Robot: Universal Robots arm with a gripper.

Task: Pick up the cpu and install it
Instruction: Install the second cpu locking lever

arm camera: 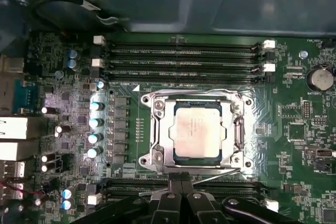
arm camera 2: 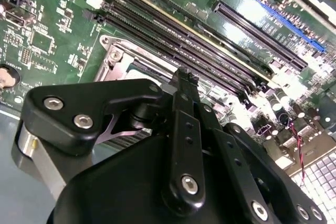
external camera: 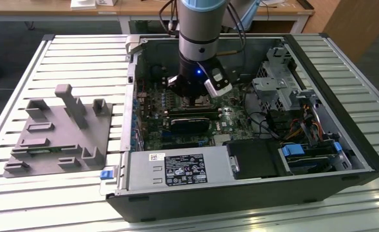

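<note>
- So the small flat square cpu with the silvery-grey metal top [arm camera: 197, 129] is sitting inside the square metal-framed socket [arm camera: 157, 129] on the green motherboard [arm camera: 294, 119]. In the first wrist view it looks flat and square to the frame, with a thin dark border of socket showing all round it.
- The black gripper [arm camera: 181, 184] is just beside the socket, at the edge that faces the nearer bank of long black memory slots [arm camera: 184, 56]... well, one bank lies on each side of the socket, and the gripper is over the bank it half hides.
- Its fingers are pressed together with no gap I can make out, and nothing is between them, so I'd call it closed and empty. The second wrist view, with the black linkage [arm camera 2: 181, 129] up close, agrees: nothing pinched there.
- In the exterior view the arm [external camera: 199, 29] reaches straight down into the open black computer case [external camera: 241, 193], right above the socket area.
- The grey plastic tray with upright posts [external camera: 54, 130] lies outside the case, well apart from the socket, on the slatted table [external camera: 21, 203].
- My read on progress: pick-up and placing look done, since the chip is in its seat and released.
- Can't say if the retention frame is latched down; a thin lever shows along the socket edge nearest the gripper, but its state isn't clear to me.
</note>
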